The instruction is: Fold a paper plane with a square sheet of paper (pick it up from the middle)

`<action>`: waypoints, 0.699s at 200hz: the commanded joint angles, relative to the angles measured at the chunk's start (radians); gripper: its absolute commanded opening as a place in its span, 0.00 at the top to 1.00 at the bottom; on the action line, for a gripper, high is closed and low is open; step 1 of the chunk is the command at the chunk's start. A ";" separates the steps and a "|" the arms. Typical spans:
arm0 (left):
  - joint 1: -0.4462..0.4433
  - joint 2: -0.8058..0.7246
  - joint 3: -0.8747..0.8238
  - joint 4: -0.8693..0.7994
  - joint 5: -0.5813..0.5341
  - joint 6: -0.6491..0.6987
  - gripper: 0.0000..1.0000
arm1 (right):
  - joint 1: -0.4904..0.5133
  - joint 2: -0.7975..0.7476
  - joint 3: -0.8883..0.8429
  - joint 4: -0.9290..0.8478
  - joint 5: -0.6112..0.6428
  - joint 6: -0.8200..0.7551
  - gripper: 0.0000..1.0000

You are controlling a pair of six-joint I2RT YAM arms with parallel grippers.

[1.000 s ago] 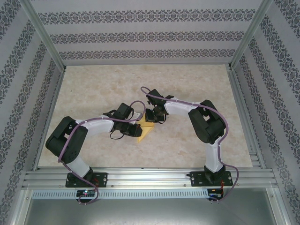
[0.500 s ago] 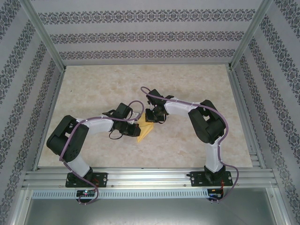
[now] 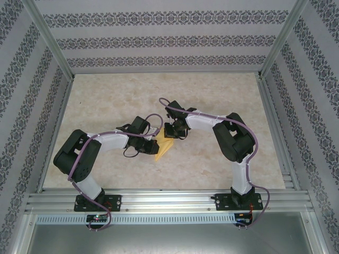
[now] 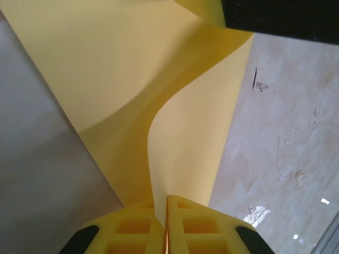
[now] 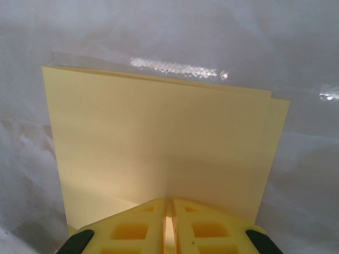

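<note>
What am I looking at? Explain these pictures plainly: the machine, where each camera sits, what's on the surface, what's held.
Two black robot arms are bolted at the near edge of a table, each ending in a two-finger gripper. The wide picture looks down from above and behind them. The two close-ups come from cameras on the wrists; the yellow blocks at the bottom are each gripper's own fingers. Between the arms is a yellow sheet of paper, partly folded. The left gripper is shut on a curling part of it; the right gripper is slightly open over its doubled layers.
</note>
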 commanded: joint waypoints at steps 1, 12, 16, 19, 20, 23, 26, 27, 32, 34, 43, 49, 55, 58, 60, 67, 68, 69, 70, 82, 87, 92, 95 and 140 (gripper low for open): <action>0.016 -0.002 0.028 0.001 -0.007 0.039 0.90 | -0.007 0.026 0.000 -0.046 0.038 0.005 0.86; 0.016 0.000 0.029 -0.001 -0.009 0.044 0.90 | -0.006 0.026 -0.004 -0.044 0.037 0.007 0.86; 0.016 0.000 0.027 0.001 -0.008 0.043 0.90 | -0.006 0.027 -0.003 -0.043 0.035 0.007 0.86; 0.016 0.000 0.027 0.003 -0.007 0.043 0.90 | -0.006 0.026 -0.003 -0.043 0.035 0.008 0.86; 0.015 0.001 0.027 0.003 -0.006 0.043 0.90 | -0.006 0.026 -0.003 -0.043 0.036 0.008 0.86; 0.016 0.001 0.027 0.003 -0.005 0.043 0.90 | -0.006 0.027 -0.004 -0.043 0.034 0.009 0.86; 0.015 0.001 0.027 0.005 -0.002 0.044 0.90 | -0.006 0.025 -0.004 -0.043 0.033 0.009 0.86; 0.016 0.001 0.027 0.005 -0.001 0.044 0.90 | -0.006 0.026 -0.003 -0.043 0.033 0.009 0.86; 0.015 0.004 0.027 0.005 0.001 0.045 0.90 | -0.006 0.027 -0.005 -0.043 0.034 0.009 0.86; 0.015 0.005 0.029 0.003 0.002 0.045 0.90 | -0.005 0.027 -0.006 -0.043 0.033 0.009 0.86; 0.015 0.010 0.029 0.000 -0.002 0.046 0.90 | -0.004 0.025 -0.008 -0.043 0.036 0.009 0.86; 0.016 0.012 0.028 0.000 -0.006 0.045 0.90 | -0.005 0.024 -0.008 -0.043 0.036 0.009 0.86; 0.016 0.015 0.024 0.001 -0.006 0.045 0.90 | -0.004 0.024 -0.009 -0.043 0.035 0.008 0.86; 0.016 0.015 0.023 0.000 -0.006 0.045 0.90 | -0.004 0.024 -0.009 -0.043 0.036 0.010 0.86; 0.016 0.016 0.023 0.001 -0.006 0.045 0.90 | -0.005 0.024 -0.009 -0.043 0.037 0.010 0.86; 0.016 0.017 0.021 0.001 -0.011 0.045 0.90 | -0.006 0.022 -0.010 -0.043 0.037 0.010 0.86; 0.015 0.018 0.021 0.001 -0.012 0.045 0.90 | -0.006 0.023 -0.009 -0.043 0.037 0.010 0.86; 0.016 0.018 0.021 0.001 -0.013 0.045 0.90 | -0.006 0.022 -0.009 -0.043 0.036 0.010 0.86; 0.016 0.018 0.020 0.001 -0.013 0.044 0.90 | -0.005 0.023 -0.008 -0.043 0.036 0.009 0.86; 0.016 0.021 0.018 0.002 -0.018 0.044 0.90 | -0.004 0.023 -0.005 -0.045 0.036 0.010 0.86; 0.016 0.024 0.017 -0.002 -0.021 0.045 0.90 | -0.005 0.022 -0.004 -0.045 0.036 0.011 0.86; 0.016 0.026 0.020 -0.003 -0.025 0.046 0.89 | -0.005 0.021 -0.003 -0.045 0.036 0.012 0.86; 0.016 0.028 0.019 -0.003 -0.026 0.046 0.89 | -0.005 0.021 -0.003 -0.044 0.034 0.012 0.86; 0.016 0.033 0.029 0.005 -0.018 0.057 0.89 | -0.005 0.019 0.002 -0.037 0.025 0.017 0.85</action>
